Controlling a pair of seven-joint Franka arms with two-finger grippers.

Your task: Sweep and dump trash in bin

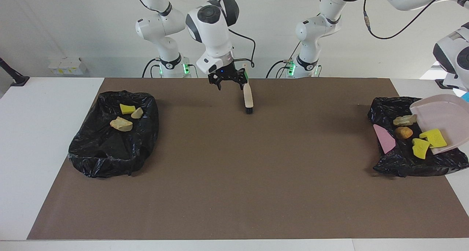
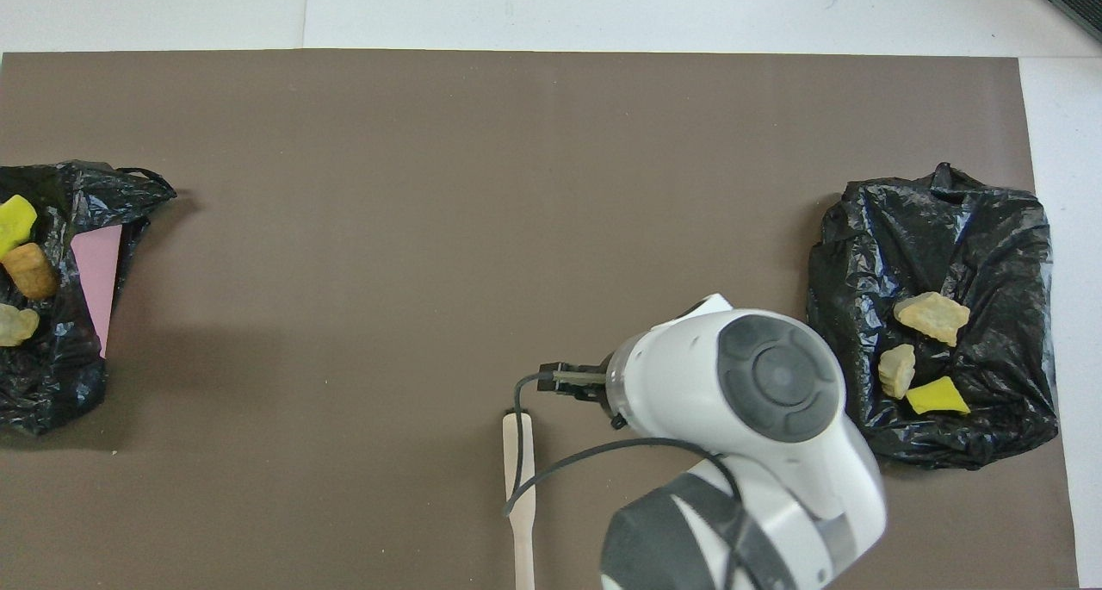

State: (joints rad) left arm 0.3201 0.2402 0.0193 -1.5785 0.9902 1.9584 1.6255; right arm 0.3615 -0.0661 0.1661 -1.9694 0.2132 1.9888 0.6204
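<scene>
- Trash: three pieces, one yellow chunk and two tan lumps, lie in the black bag at the right arm's end.
- Three more, one yellow, one brown, one tan, lie in the second bag, at 3 o'clock in the facing view, beside a pink sheet.
- The pink dustpan tilts over that bag; its holder is out of view.
- Right gripper, jaws apart, hangs beside the brush lying on the mat.
- The brown mat between the bags is open.

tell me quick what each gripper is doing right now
Right gripper: open, above the brush, holding nothing.
Left gripper: out of view; the tilted pink dustpan hangs over a bin bag.
</scene>
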